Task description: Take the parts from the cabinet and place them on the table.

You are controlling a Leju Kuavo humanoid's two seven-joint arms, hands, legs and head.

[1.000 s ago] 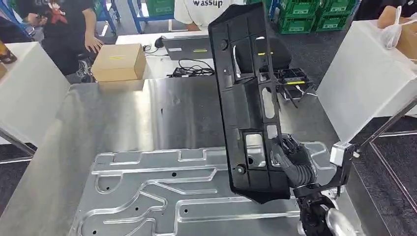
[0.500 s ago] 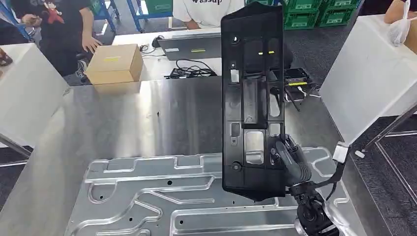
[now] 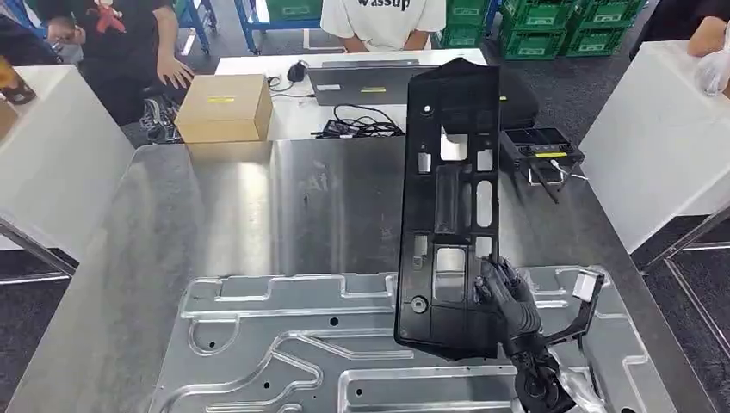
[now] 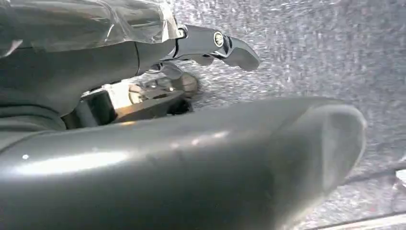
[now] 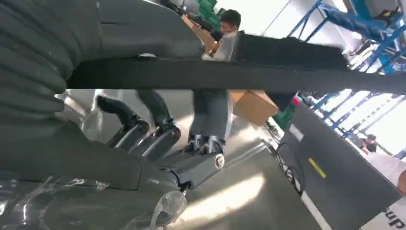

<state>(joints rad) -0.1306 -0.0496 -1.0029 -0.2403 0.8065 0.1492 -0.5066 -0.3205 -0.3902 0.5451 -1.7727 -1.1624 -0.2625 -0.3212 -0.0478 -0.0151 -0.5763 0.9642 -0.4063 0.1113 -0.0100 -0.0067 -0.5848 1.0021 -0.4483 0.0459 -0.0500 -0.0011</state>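
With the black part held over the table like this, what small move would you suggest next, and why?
Probably lower it: the right hand grips the long black part at its lower end, above the shiny metal table, so it is not yet laid down.

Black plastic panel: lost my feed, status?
Right hand grips long black plastic panel by its lower end, upright above the steel table. Left hand holds nothing. Machined aluminium plate lies beneath.
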